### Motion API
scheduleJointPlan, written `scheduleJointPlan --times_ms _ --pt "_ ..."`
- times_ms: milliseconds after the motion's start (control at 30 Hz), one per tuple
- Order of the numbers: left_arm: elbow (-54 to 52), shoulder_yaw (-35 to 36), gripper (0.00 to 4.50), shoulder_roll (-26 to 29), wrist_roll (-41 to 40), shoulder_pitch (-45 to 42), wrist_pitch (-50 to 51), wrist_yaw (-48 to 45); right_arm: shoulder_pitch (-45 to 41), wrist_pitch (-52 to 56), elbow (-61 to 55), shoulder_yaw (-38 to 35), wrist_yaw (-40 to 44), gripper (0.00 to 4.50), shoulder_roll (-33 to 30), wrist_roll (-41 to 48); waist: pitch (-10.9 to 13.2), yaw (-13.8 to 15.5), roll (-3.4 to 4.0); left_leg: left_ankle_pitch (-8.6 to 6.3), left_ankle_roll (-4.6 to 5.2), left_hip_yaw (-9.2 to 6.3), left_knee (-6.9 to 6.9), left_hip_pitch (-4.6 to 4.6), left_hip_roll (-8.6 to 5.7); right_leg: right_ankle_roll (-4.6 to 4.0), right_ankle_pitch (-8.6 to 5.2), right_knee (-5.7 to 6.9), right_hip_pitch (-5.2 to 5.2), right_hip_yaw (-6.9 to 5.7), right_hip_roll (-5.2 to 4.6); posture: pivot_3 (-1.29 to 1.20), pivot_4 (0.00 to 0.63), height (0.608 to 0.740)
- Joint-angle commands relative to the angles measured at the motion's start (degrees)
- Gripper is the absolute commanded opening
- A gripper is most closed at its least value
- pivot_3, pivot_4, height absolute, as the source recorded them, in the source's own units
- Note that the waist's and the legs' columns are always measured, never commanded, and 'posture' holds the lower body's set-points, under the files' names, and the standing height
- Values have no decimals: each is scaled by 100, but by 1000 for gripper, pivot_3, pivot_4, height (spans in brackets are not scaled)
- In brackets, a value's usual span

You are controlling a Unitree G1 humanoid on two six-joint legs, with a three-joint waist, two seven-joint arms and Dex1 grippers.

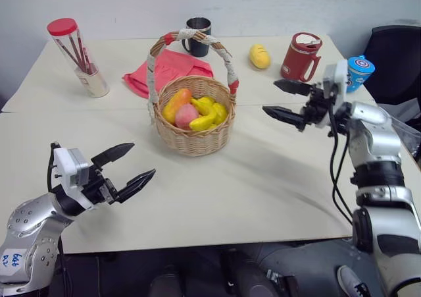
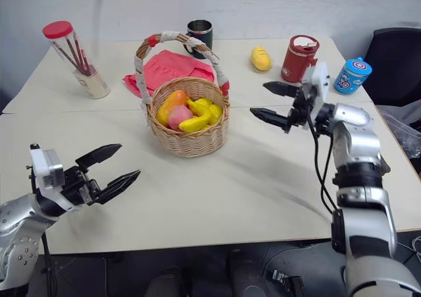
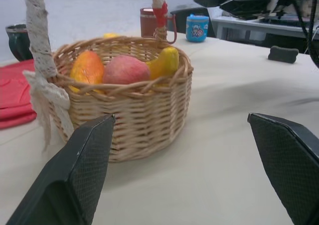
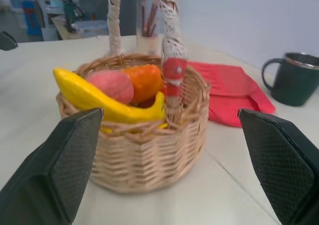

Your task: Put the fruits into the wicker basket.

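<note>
**Inspector:** State of the task objects?

**Assessor:** The wicker basket (image 1: pixel 193 122) stands upright at mid-table. Inside it lie the mango (image 1: pixel 176 105), the peach (image 1: pixel 187 116) and the banana (image 1: pixel 205 120), with a further small yellow piece beside them. One yellow fruit (image 1: pixel 260 56) sits outside, on the far right of the table, just left of the red lidded mug (image 1: pixel 300 56).

**Inspector:** Grippers?

**Assessor:** The left gripper (image 1: pixel 123 166) hovers at the near left, fingers spread wide, holding nothing. The right gripper (image 1: pixel 289 101) hangs to the right of the basket, fingers likewise spread wide and empty, pointing left toward it.

**Inspector:** Hazards from here?

**Assessor:** Four, in my judgement. First, the outstanding fruit lies close to the mug; a wide-open approach could strike the mug and tip it, or push the fruit farther away. Second, the fruit looks rounded and smooth, so an off-centre closure may squirt it out and send it rolling toward the far edge. Third, the basket's tall arched handle (image 1: pixel 227 61) stands over the opening; an arm coming across from the right could catch it and drag or tilt the basket, spilling what is loaded. Fourth, the contents are already heaped near the rim, with the banana riding high, so a drop from height could bounce a piece out.

**Inspector:** Other objects of concern?

**Assessor:** The blue cup (image 1: pixel 360 72) at the far right sits near the right forearm; an outward sweep could knock it. The red cloth (image 1: pixel 168 71) and dark mug (image 1: pixel 197 36) lie beyond the basket, clear of likely paths.
</note>
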Motion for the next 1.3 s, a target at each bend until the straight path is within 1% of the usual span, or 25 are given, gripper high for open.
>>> scheduleJointPlan --times_ms 33,100,200,267,367,400,433,500,633,733,767,833,933,1000,1067,1100,1167,1233,1300 --pt "-1 14 4500 87 -159 -137 66 -53 -779 -374 951 199 -60 4470 471 -369 1 -29 2 8 -14 4 0 -1 -1 0 0 0 -2 3 -3 0 150 740" --pt "-18 5 4500 76 -160 -156 101 -47 -1107 -447 1384 243 -68 4470 682 -529 2 -44 3 14 -26 5 0 -1 -1 0 0 1 -2 1 -8 0 150 740" --pt "-86 -25 4500 46 -159 -125 136 -30 -1568 -477 1952 343 -325 4470 1028 -826 2 -37 3 13 -29 3 0 -5 -6 0 0 1 -1 -7 -24 0 150 740" --pt "-128 -32 4500 46 -165 -107 156 -19 -1758 -443 2195 375 -220 4470 1190 -935 2 -33 3 12 -27 2 5 -10 -11 1 0 1 0 -9 -34 0 150 740" --pt "-175 6 4500 74 -189 -87 181 -7 -1834 -457 2282 288 254 3912 1275 -913 2 -14 3 10 -25 0 8 -13 -13 1 0 2 1 -12 -35 0 150 740" --pt "-182 20 4500 83 -198 -81 187 -6 -1843 -452 2282 248 382 3496 1288 -890 2 -7 3 10 -25 -2 8 -13 -13 1 0 1 1 -14 -35 0 150 740" --pt "-189 38 4500 90 -198 -67 188 -4 -1846 -366 2261 208 493 3284 1288 -851 2 -5 3 10 -25 -3 8 -13 -12 1 0 1 1 -15 -35 0 150 740" --pt "-207 68 4500 93 -194 -29 192 2 -1792 -245 2165 172 698 2513 1253 -807 2 -5 3 10 -25 -3 8 -14 -12 1 0 2 1 -15 -34 0 150 740" --pt "-243 20 4500 69 -164 -15 188 31 -1548 -294 1927 97 882 1163 1121 -770 2 -2 3 9 -27 -6 7 -14 -11 1 0 1 1 -17 -33 0 150 740" --pt "-234 -50 4500 40 -145 -40 164 45 -1138 -320 1377 96 948 182 923 -782 2 28 3 9 -27 -7 7 -15 -12 1 0 0 1 -17 -34 0 150 740" --pt "-207 -83 4500 34 -129 -59 152 33 -898 -200 920 68 891 31 855 -718 2 37 3 9 -27 -10 7 -17 -12 1 0 0 2 -19 -34 0 150 740" --pt "-95 -148 4500 53 -101 -168 144 -3 -232 320 -477 -129 586 31 761 -338 2 49 3 8 -25 -12 9 -19 -13 1 0 -3 2 -21 -36 0 150 740" --pt "157 -289 4500 144 -131 -501 214 -134 958 1314 -2819 -633 -289 31 606 375 2 136 3 9 -28 -44 14 -42 -11 3 1 4 1 -47 -35 0 150 740" --pt "318 -382 4500 190 -108 -710 230 -233 1592 1809 -3914 -950 -932 31 447 633 3 189 5 12 -32 -58 21 -73 -11 3 1 9 -23 -61 -35 0 150 740" --pt "514 -477 4500 243 -96 -928 228 -341 2206 2192 -4776 -1373 -1621 31 222 743 5 206 7 12 -32 -55 23 -79 -15 3 1 8 -28 -59 -38 0 150 740" --pt "630 -544 4500 257 -85 -1052 235 -397 2515 2329 -5094 -1642 -1942 31 83 742 5 226 7 12 -32 -55 25 -79 -15 3 1 1 -28 -58 -38 0 150 740" --pt "840 -698 4500 276 -31 -1260 232 -541 2928 2563 -5366 -2174 -2621 31 -140 683 5 237 7 12 -28 -55 25 -76 -20 3 1 -4 -27 -58 -38 0 150 740" --pt "1014 -822 4500 270 14 -1436 224 -654 3162 2645 -5414 -2440 -3027 31 -351 602 5 258 7 10 -19 -53 24 -73 -26 3 1 -3 -26 -54 -39 0 150 740" --pt "1200 -939 4500 241 74 -1626 204 -753 3256 2660 -5316 -2542 -3262 31 -470 624 5 246 7 7 -4 -48 24 -70 -30 5 2 -1 -26 -46 -37 0 150 740"
